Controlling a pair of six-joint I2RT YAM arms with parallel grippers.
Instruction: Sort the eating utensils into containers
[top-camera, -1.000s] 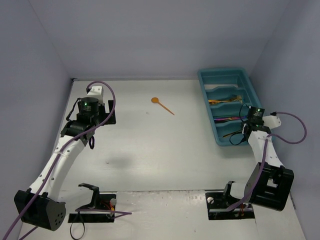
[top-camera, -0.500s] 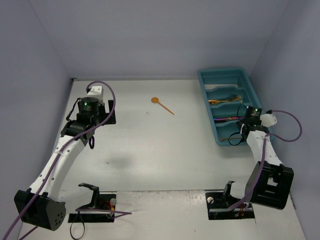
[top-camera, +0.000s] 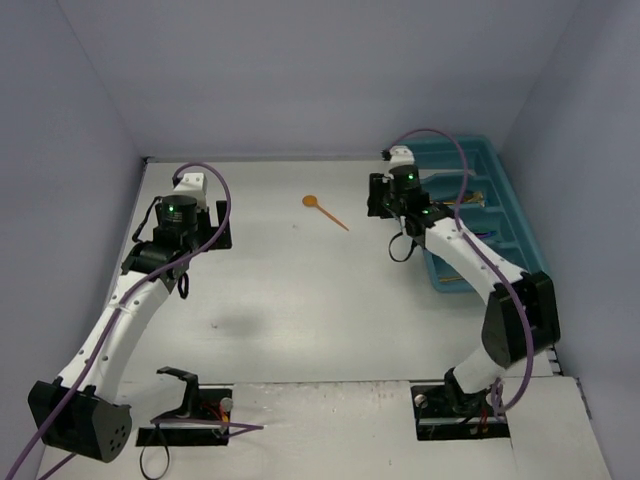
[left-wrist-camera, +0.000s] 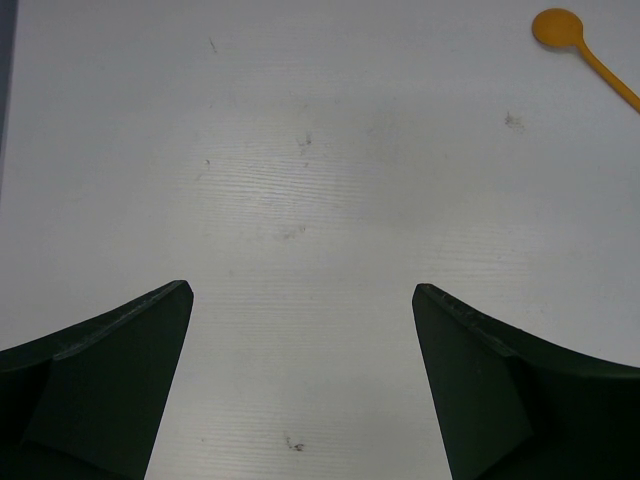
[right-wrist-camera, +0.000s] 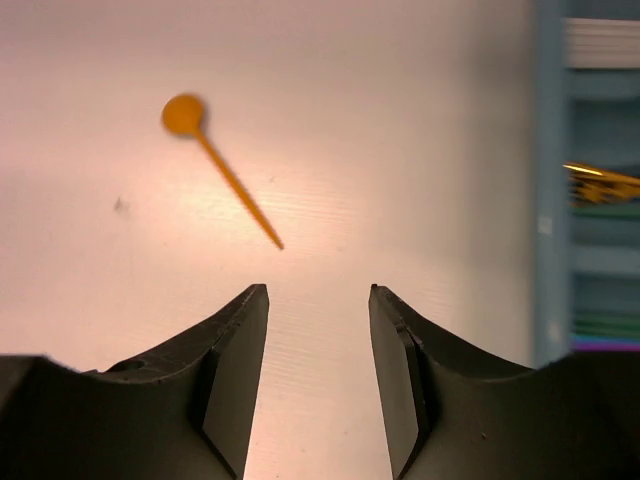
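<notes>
Spoon (top-camera: 327, 213) left of tray (top-camera: 486, 154)

Press-pool view: the lone spoon (top-camera: 323, 210) is orange-gold against a white bench (top-camera: 300, 300) marked with faint grey streaks and a few dark specks. In the right wrist view the bench takes on a warm pinkish cast. The tray (top-camera: 510, 190) is teal-blue, and a gold utensil (right-wrist-camera: 600, 182) glints inside it above thin bands of green and purple. The left arm (top-camera: 130, 300) and right arm (top-camera: 470, 260) are white with black joints. Each carries a purple cable (top-camera: 226, 200) and a small green light (top-camera: 172, 210). The left fingers (left-wrist-camera: 120, 380) and right fingers (right-wrist-camera: 220, 380) are matt black. The walls (top-camera: 300, 80) are pale lavender-grey.
</notes>
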